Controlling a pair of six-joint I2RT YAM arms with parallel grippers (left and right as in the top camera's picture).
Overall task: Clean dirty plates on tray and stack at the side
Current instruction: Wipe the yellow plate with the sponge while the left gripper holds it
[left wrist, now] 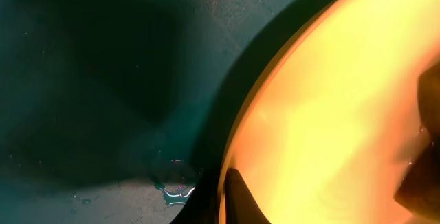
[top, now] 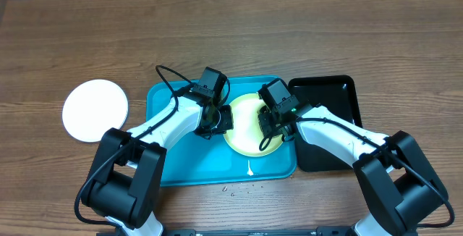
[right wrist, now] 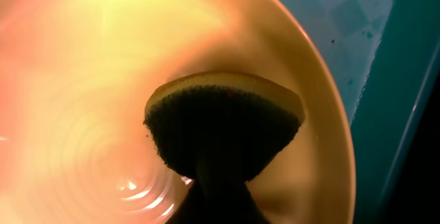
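Scrub step, on the yellow-green plate (top: pixel 242 120). It lies flat in the right half of the turquoise tray (top: pixel 202 165). One white plate (top: pixel 95 110) sits on the table well left of the tray, so I judge that as the stack spot. Black tray (top: pixel 329 95) is just right of the turquoise one, not involved.

Right gripper (top: pixel 271 124) is clamped on a sponge (right wrist: pixel 223 131), dark scouring face up, yellow side down on the plate, near the right rim.

Left gripper (top: pixel 217 119) is closed at the plate's left edge. Both fingers show in its wrist view, one on each side of the rim, so probably a pinch on the rim, not certain.

To do it well:
- left holds the rim down firmly and doesn't lift, or the plate skates on the wet tray (droplets (left wrist: pixel 175 183) beside the rim)
- right sweeps overlapping arcs, centre out to the rim, with light steady pressure
- stop short of the left fingers
- no smears visible in these views, glare is heavy, so cover the full face
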